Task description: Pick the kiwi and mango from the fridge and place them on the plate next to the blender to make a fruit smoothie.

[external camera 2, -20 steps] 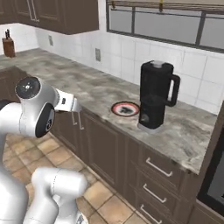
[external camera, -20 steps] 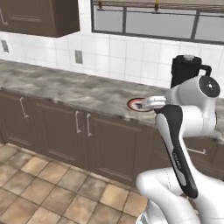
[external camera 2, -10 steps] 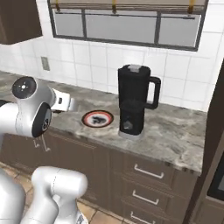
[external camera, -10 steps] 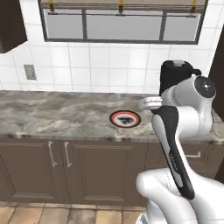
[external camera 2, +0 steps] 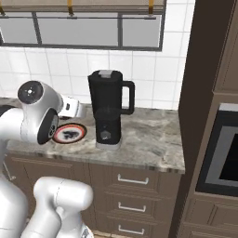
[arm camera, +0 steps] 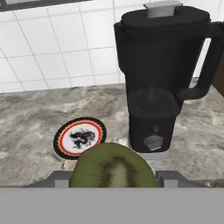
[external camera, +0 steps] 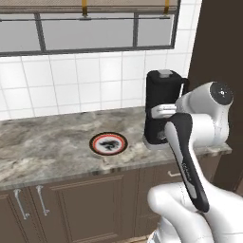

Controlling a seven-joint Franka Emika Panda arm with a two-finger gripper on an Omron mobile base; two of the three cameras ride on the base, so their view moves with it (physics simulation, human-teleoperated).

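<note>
Kiwi: the kiwi [arm camera: 113, 168] fills the bottom centre of the hand view as an olive-green oval with dull, slightly mottled skin and a darker brownish patch in its middle; its lower part is cut off by the bottom of the picture.
Gripper: the gripper [arm camera: 113, 178] has a grey finger tip showing on each side of the kiwi, low in the hand view, with the fruit clamped between them.
Plate: the plate [external camera: 108, 143] lies flat on the counter left of centre in the left base view, round with a red rim, a white ring and a dark figure in the middle; in the hand view it sits just above and left of the kiwi, and nothing lies on it.
Blender: the blender [external camera: 160, 109] stands upright just right of the plate, near it but not touching, a tall black jug with a side handle and a small grey cap on the lid; it takes the upper right of the hand view.
Counter: the counter [external camera: 42, 152] is grey-brown marbled stone above dark brown cabinet doors.
Wall: the tiled wall [external camera: 71, 85] behind is white, with a window across the top of both base views.
Arm: the white arm [external camera: 199, 118] stands in front of the blender at the right of the left base view.
</note>
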